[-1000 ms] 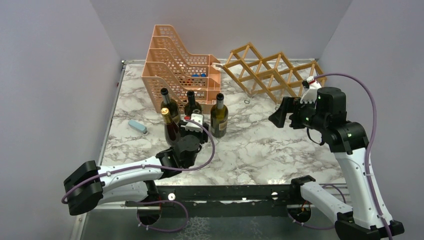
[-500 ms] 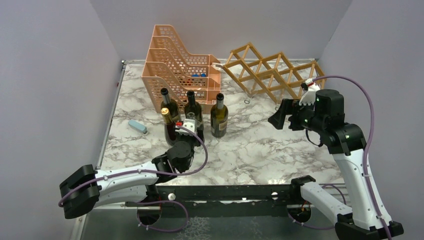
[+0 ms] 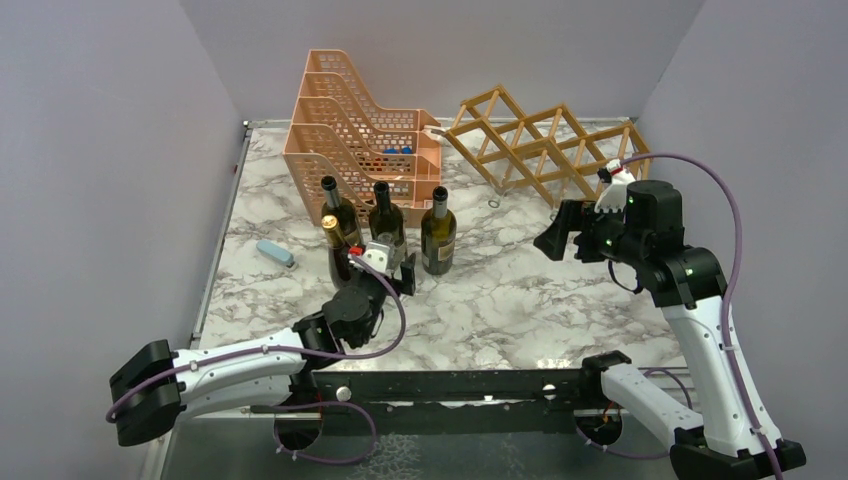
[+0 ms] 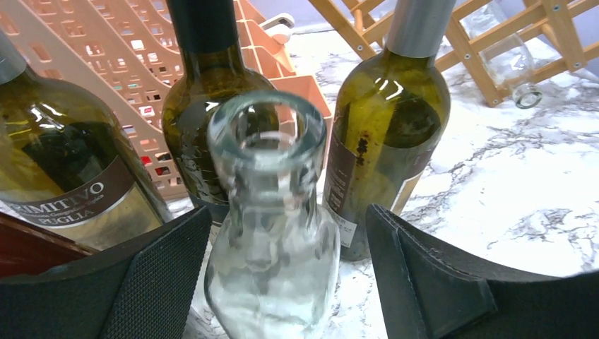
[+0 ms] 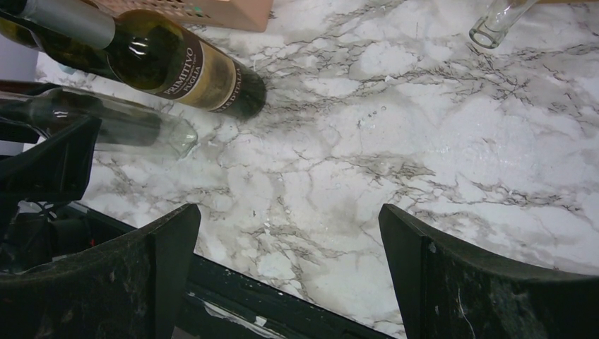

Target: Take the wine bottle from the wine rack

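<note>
My left pincer [image 4: 286, 212] stands open either side of the clear wine bottle [image 4: 267, 282], upright on the marble table [image 4: 508, 205], well apart from the wine rack [image 3: 545, 140]. My right pincer [image 5: 289, 212] hangs wide and empty over open marble. The neighbouring dark bottle [image 4: 63, 169] reads "PRIMITIVO PUGLIA".

**Bright, even light; close-ups go soft**

From above, diffuse light fills the scene, leaving only faint shadows on the marble counter [image 3: 520, 290]. At the left wrist, the clear glass bottle [image 4: 272, 240] nearest the lens looks blurred, while white glare streaks the dark bottles [image 4: 392, 120] behind it.
</note>
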`<action>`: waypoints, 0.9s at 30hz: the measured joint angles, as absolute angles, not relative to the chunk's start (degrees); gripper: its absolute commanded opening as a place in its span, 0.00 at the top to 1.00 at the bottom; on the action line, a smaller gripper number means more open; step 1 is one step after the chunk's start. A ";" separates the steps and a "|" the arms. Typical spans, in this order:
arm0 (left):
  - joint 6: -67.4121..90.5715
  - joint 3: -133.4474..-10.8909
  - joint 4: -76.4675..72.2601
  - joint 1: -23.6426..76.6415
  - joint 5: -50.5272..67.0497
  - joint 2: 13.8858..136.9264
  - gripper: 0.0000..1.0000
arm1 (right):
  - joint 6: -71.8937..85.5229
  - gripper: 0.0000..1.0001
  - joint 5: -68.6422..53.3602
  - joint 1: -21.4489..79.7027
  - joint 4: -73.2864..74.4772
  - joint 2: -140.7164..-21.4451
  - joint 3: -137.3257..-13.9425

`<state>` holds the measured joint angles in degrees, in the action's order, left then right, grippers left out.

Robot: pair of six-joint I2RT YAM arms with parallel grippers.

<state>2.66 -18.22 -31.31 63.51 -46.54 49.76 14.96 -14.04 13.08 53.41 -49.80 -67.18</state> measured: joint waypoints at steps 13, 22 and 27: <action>3.22 -25.82 -19.11 63.61 -42.46 45.32 0.01 | 14.96 0.00 -14.50 13.08 52.75 -49.82 -66.39; 3.27 -32.42 -8.49 63.61 -37.26 41.69 0.01 | 14.98 0.00 -15.11 13.08 52.31 -49.84 -66.13; 1.10 -37.41 -3.99 63.61 -33.80 40.93 0.01 | 14.98 0.00 -15.66 13.08 52.31 -49.89 -66.13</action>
<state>1.10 -37.41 -3.99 63.61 -33.80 40.93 14.98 -15.66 13.08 52.31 -49.89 -66.13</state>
